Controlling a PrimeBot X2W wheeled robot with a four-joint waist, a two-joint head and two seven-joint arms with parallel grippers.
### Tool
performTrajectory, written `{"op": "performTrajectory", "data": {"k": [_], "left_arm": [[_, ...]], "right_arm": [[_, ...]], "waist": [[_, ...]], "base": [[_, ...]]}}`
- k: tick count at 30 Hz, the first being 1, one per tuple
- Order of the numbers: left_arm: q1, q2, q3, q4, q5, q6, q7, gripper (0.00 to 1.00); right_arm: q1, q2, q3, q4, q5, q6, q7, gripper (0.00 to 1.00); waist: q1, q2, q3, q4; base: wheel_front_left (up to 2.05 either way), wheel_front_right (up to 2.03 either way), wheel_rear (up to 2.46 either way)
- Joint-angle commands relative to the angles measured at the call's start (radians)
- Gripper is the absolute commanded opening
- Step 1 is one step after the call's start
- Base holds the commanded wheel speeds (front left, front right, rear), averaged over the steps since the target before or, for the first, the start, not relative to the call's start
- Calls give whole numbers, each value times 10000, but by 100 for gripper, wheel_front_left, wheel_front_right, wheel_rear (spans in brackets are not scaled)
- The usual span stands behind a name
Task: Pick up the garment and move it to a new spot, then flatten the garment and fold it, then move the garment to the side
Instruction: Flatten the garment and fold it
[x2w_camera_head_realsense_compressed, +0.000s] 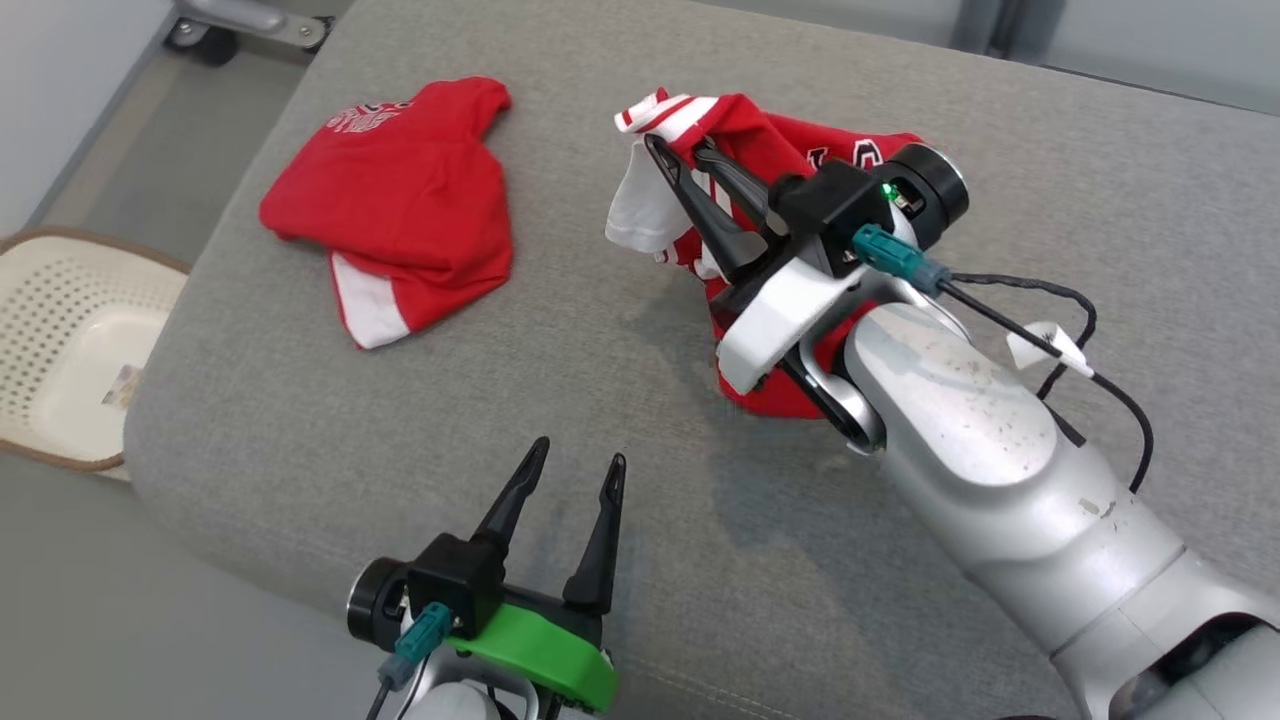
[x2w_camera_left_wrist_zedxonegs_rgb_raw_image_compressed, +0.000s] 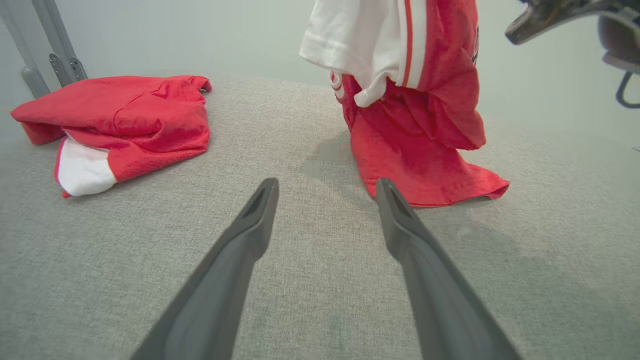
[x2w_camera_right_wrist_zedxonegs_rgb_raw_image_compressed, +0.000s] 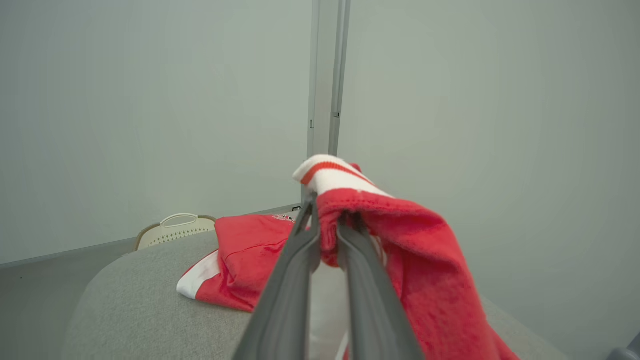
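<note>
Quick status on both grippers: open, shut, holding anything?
Left gripper: open, holding nothing.
Right gripper: shut on the red and white jersey, which hangs from it.

My head camera looks steeply down on the grey cushion (x2w_camera_head_realsense_compressed: 300, 420), with the folded shirt (x2w_camera_head_realsense_compressed: 400, 200) far left. The left wrist camera sits low and close over the cushion, facing the folded shirt and the hanging shirt (x2w_camera_left_wrist_zedxonegs_rgb_raw_image_compressed: 430, 100) right of it. The right wrist camera rides higher, looking level over the folded shirt at the wall (x2w_camera_right_wrist_zedxonegs_rgb_raw_image_compressed: 150, 100). All three views share the folded shirt.
</note>
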Motion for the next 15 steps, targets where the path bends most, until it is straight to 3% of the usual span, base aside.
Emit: {"op": "performTrajectory", "data": {"k": [1,2,3,9,14,15], "left_arm": [[-114,13,-135,2,-120,70,-3,100],[-63,13,-160,-6,-153,146,-5,100],[-12,14,-168,-39,-166,228,-5,100],[172,8,-72,-175,-253,458,-5,100],[87,13,-57,27,-136,328,-5,100],[-18,11,23,29,-88,304,-5,100]], "right_arm": [[-242,15,109,473,107,-3,-3,0],[-400,80,283,883,172,-3,80,9],[-561,151,477,1275,294,-3,189,100],[-982,281,1309,2470,1070,-6,63,100],[-696,-19,1087,2469,1384,-6,-23,100],[-481,-260,761,2142,1405,-6,-11,100]], "waist": [[0,0,382,1471],[0,0,436,1546],[0,0,507,1581],[0,0,632,1599],[0,0,447,1296],[0,0,435,938]], "base": [[0,0,0],[0,0,0],[0,0,0],[0,0,0],[0,0,0],[0,0,0]]}}
